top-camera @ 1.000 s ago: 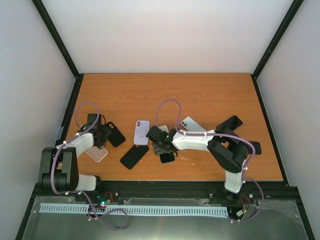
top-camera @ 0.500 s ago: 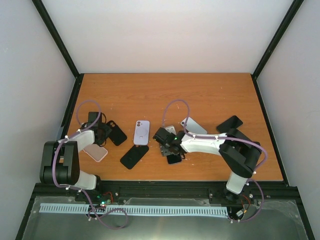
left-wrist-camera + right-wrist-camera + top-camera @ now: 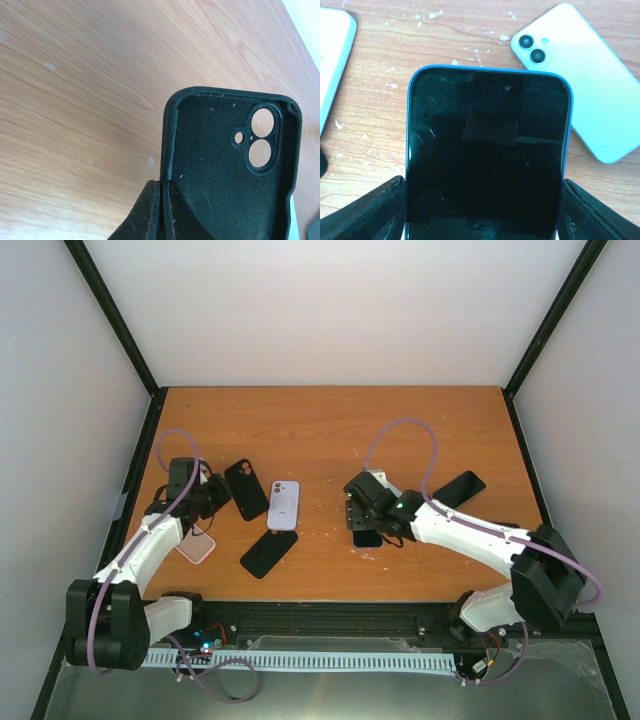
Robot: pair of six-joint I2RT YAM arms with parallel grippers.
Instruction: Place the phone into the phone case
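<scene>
Fingers (image 3: 149, 212) of the left gripper (image 3: 161, 195) pinch one side wall of the black soft phone case (image 3: 225, 185). The right gripper (image 3: 481, 187) clamps the blue-edged phone (image 3: 487, 150) between its fingers (image 3: 365, 215), well apart from that case.

On the table (image 3: 330, 430), the phone case (image 3: 246, 489) is left of centre, its side wall pinched in the left gripper (image 3: 162, 192). Just right of it lies a face-down phone (image 3: 283, 505) — and nearer the front edge, a second case (image 3: 268, 552). Right of centre, the phone (image 3: 487, 150) is held between the fingers of the right gripper (image 3: 485, 205). Another phone (image 3: 580, 85) lies on the table just past its far right corner.
</scene>
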